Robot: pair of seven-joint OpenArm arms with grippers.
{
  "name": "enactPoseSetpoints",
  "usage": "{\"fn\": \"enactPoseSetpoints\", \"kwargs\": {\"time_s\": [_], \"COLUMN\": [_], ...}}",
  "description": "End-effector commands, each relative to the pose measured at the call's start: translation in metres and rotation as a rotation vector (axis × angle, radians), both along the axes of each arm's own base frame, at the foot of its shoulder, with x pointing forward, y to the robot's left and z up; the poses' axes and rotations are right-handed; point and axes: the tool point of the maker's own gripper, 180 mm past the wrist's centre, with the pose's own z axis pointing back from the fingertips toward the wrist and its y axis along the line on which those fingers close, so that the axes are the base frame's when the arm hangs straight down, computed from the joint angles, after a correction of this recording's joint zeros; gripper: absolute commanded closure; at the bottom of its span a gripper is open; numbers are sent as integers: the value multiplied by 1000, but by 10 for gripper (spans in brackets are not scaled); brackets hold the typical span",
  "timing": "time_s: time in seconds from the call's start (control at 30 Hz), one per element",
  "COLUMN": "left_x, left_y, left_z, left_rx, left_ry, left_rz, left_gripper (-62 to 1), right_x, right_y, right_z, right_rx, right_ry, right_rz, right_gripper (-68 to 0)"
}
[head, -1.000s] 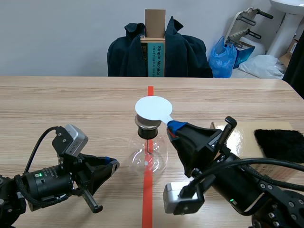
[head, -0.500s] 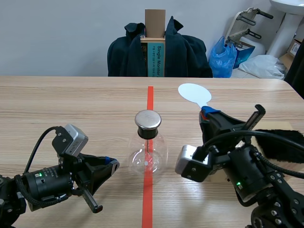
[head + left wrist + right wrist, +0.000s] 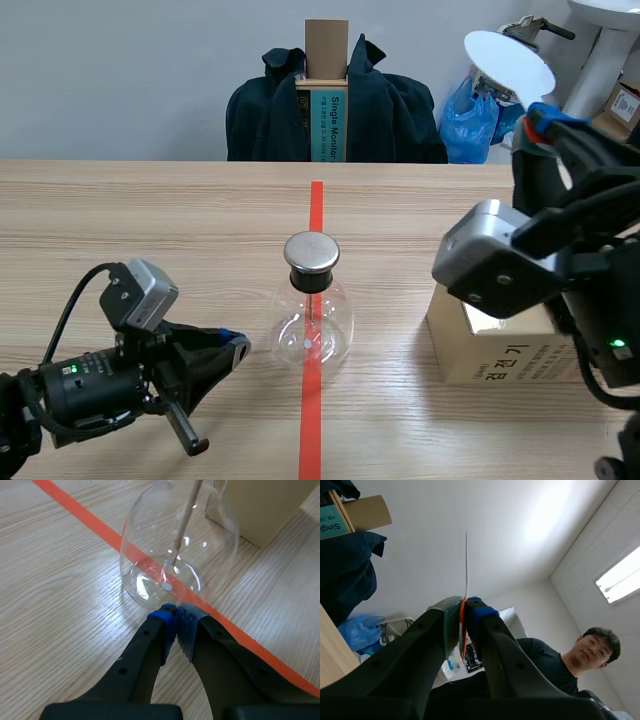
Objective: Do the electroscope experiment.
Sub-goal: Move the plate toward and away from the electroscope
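Clamped on the thin stem of a white disc (image 3: 508,62), the right gripper (image 3: 538,112) is hanging high at the far right of the scene, well above the table (image 3: 150,230). In its own wrist view the right gripper (image 3: 464,611) is pinching the white disc (image 3: 466,565) edge-on, so that the disc is showing as a fine line rising from between the pads, with an orange strip at the pinch. The left gripper (image 3: 235,347) is lying low at the near left, its fingers pressed together on nothing and pointing right. At the far side a chair (image 3: 335,105) is standing with a dark jacket draped over it. A cardboard box (image 3: 500,345) is sitting on the table at the right, under the raised arm. The glass flask (image 3: 312,320) is standing upright in the middle of the table, on the orange tape line (image 3: 314,420), and is wearing a round metal cap (image 3: 311,252). In the left wrist view the left gripper (image 3: 176,617) is closing its pads just beside the glass flask (image 3: 175,545); whether they are touching the glass cannot be told. A thin rod (image 3: 182,530) is hanging inside the flask. A blue bag (image 3: 470,120) is lying beyond the table at the far right.
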Motion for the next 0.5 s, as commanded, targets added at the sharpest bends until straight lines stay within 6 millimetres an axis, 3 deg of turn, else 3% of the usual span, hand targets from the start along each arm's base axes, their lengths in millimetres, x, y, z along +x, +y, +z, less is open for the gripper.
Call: {"fn": "enactPoseSetpoints", "kwargs": {"time_s": [0.0,0.2,0.47], "left_x": [-1,-25,-53], "left_y": [4,17,31], "left_z": [20,55,106], "left_rx": [-28,3,50], "left_ry": [-52,-123,-213], "left_rz": [2,-31,-47], "left_gripper": [-21,-21,-21], "right_x": [-6,-25,-44], "right_y": [-4,-13,-26], "right_z": [12,39,57], "right_rx": [-1,9,15], "right_ry": [-29,-60,-57], "right_rz": [-4,-29,-64], "right_gripper": [-6,-6,-7]}}
